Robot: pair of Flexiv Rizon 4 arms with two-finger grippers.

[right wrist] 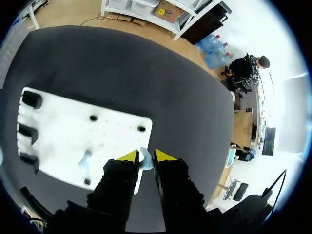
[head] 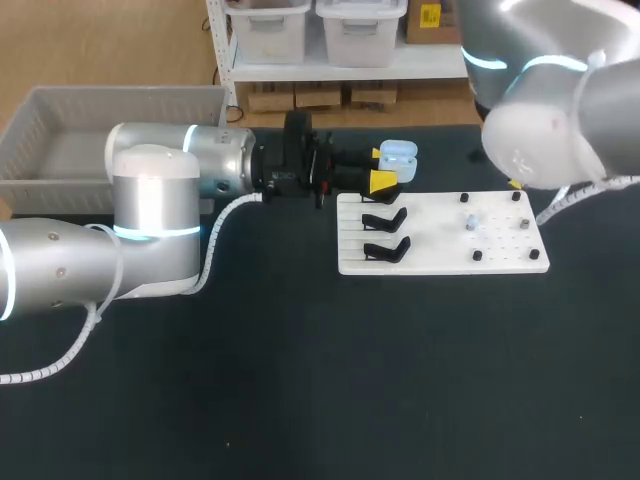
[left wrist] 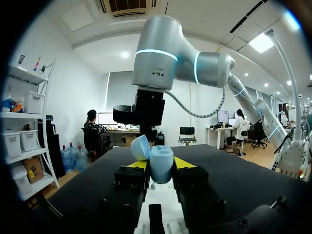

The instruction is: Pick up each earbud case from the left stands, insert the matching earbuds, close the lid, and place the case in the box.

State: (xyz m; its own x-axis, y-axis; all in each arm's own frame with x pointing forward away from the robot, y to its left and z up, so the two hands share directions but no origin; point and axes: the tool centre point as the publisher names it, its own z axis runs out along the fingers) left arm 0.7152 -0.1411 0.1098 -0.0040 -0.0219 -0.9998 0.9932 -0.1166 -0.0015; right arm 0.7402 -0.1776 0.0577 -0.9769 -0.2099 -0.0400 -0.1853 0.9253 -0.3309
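Half the earbud (right wrist: 145, 164) hides inside right pincer (right wrist: 146, 156); left pincer (left wrist: 160, 164) clamps the case (left wrist: 161, 170).

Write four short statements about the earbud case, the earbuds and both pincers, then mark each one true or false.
1. The left pincer is shut on the earbud case. True.
2. The lid of the earbud case is closed. False: the lid stands open, tipped back from the body.
3. The right pincer holds an earbud between its yellow tips. True.
4. No earbud is left on the white board. False: a second earbud lies on the board, beside the right pincer.
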